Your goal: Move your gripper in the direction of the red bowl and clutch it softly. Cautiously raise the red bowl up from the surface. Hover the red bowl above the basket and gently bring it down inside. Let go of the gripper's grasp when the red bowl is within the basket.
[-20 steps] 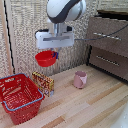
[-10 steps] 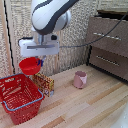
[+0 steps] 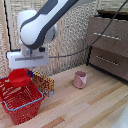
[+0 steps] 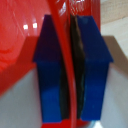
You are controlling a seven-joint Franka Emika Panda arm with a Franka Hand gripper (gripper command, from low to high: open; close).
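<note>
Gripper (image 3: 23, 70) pinching red bowl (image 3: 19, 76) by rim, fingers (image 4: 50, 75) pressing on both sides; bowl hanging at frame left, directly above basket (image 3: 34, 100); descent path lying straight down

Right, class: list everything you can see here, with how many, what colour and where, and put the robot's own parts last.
Bowl: one, red, held over the basket.
Basket: one, red mesh with blue rim, at the exterior view's left.
Box: one, yellow-brown, beside the basket.
Cup: one, pink, on the table.
Table: one, light wood.
Drawers: one unit, dark brown, the exterior view's right.
Arm: one, white.
Gripper: one, blue-tipped jaws shut on the bowl's rim.
</note>
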